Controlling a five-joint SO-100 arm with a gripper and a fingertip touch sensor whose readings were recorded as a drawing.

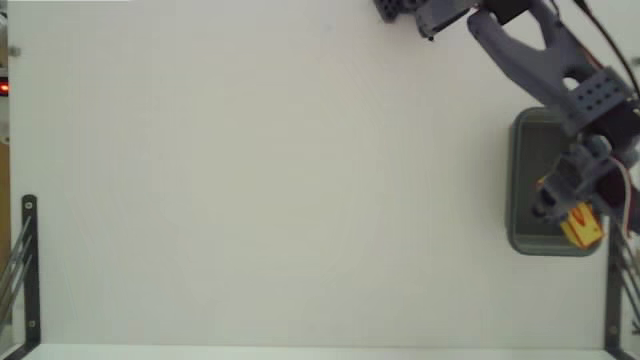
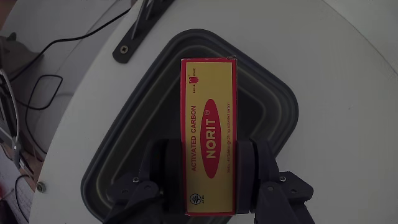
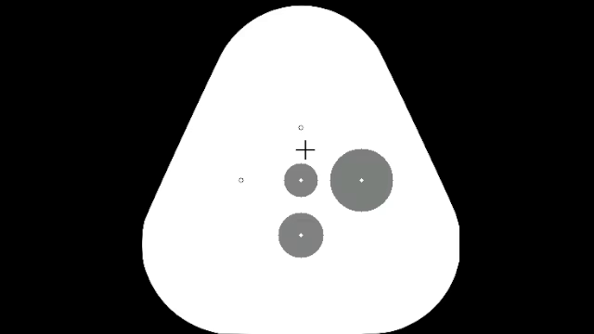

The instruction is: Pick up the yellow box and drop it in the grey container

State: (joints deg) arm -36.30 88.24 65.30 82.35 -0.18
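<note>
The gripper [image 2: 209,177] clamps the yellow box [image 2: 209,137] by its long sides, holding it above the grey container [image 2: 273,112]. In the fixed view the container [image 1: 520,180] sits at the white table's [image 1: 280,180] right edge, with the box [image 1: 583,225] over its near end

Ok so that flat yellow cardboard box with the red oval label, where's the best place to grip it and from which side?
Grip the flat yellow cardboard box across its narrow width, one finger on each long edge, coming at the labelled face. The long edges are straight and parallel and close enough to fit between the fingers. The gripper holds it that way now, near one end, over the grey-green plastic tub.
</note>
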